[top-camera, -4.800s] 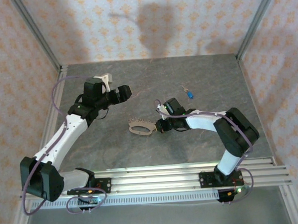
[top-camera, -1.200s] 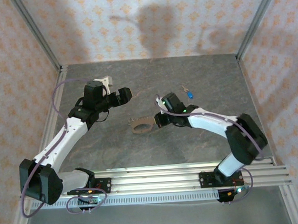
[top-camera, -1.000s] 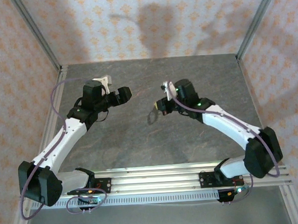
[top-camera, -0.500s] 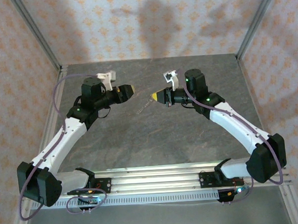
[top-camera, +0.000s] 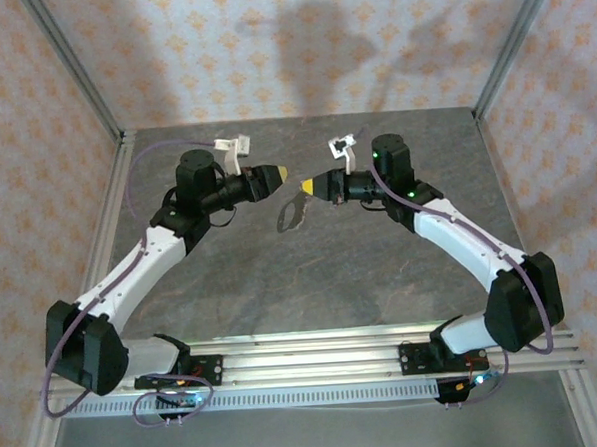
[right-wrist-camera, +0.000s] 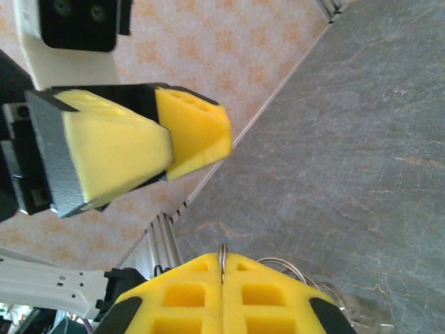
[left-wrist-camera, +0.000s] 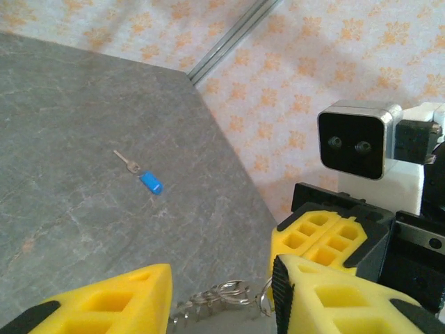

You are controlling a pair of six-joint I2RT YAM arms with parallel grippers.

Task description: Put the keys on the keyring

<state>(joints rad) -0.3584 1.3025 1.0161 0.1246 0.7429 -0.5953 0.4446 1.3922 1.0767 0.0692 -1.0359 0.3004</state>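
Observation:
My right gripper is raised over the middle of the table and shut on the keyring, a bunch of thin metal loops hanging below its yellow pads. In the right wrist view the ring's edge sticks out between the closed pads of that gripper. My left gripper faces it, tip to tip and a short gap apart. The left wrist view has the left gripper open, with the keyring in the gap just beyond the fingertips. The blue-headed key lies flat on the table further off.
The grey stone table is walled by patterned panels with metal posts at the back corners. An aluminium rail carrying the arm bases runs along the near edge. The right wrist camera sits close ahead of the left fingers.
The right gripper lifted the keyring off the table and carried it up and back. In the last half second the left gripper moved right, closing in on the right gripper's tip.

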